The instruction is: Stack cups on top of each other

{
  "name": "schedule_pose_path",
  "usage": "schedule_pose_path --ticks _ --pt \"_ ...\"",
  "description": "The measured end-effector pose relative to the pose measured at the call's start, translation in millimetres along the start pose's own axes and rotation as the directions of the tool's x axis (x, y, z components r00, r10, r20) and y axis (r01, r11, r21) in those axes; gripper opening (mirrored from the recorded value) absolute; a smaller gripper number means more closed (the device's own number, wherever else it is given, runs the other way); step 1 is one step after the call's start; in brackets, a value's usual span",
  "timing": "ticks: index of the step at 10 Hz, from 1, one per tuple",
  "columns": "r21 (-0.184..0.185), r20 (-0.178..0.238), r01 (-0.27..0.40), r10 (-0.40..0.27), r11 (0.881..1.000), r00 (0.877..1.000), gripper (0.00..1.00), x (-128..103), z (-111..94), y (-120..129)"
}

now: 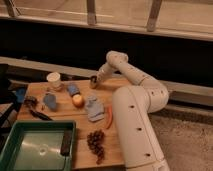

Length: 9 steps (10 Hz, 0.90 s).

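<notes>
Your gripper (97, 80) is at the bench's (116, 82) far edge, down against the small dark metallic cup (93, 83). You cannot tell whether it is clamped on that cup or only at it. The white paper cup (53, 80) stands upright toward the far left corner, well apart from the dark one. An apple (78, 101) lies near the middle of the bench, with a carrot (109, 116) beside it and grapes (96, 142) toward the near edge. A green tray (20, 131) fills the near left corner.
</notes>
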Motion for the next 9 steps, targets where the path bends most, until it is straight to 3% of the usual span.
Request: schedule_pose_path --ticks 2,6,8,9 --pt "-0.005 0.015 0.02 -0.02 1.0 1.0 0.18 0 -12 9" --pt "0.001 0.077 0.104 -0.104 0.995 0.992 0.18 10 -63 37" --pt "0.03 0.094 0.164 -0.166 0.986 0.982 0.18 25 -90 52" --pt "0.046 0.092 0.219 -0.223 0.975 0.97 0.18 48 -101 65"
